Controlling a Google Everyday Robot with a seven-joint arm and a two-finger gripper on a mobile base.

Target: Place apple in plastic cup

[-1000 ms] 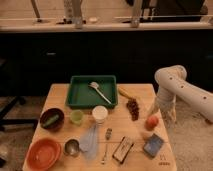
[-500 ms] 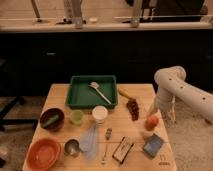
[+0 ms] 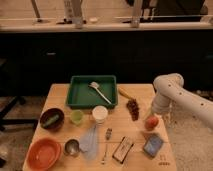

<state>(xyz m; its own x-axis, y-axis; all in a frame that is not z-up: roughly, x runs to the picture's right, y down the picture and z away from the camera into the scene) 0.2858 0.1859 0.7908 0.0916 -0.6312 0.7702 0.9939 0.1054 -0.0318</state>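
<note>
The apple (image 3: 151, 122) is small, round and orange-red, and sits on the wooden table (image 3: 60, 95) near its right edge. The plastic cup (image 3: 76, 117) is short and light green, and stands left of centre beside a taller white cup (image 3: 100, 114). My gripper (image 3: 152, 113) hangs from the white arm (image 3: 175, 95) at the table's right side, just above and touching or nearly touching the apple. Its fingers are hidden against the arm and apple.
A green tray (image 3: 80, 97) with a spoon lies at the back. Dark grapes (image 3: 133, 108) and a banana (image 3: 125, 93) lie near the apple. A dark bowl (image 3: 52, 120), orange bowl (image 3: 43, 153), metal cup (image 3: 72, 147), cloth (image 3: 91, 141) and packets (image 3: 153, 145) fill the front.
</note>
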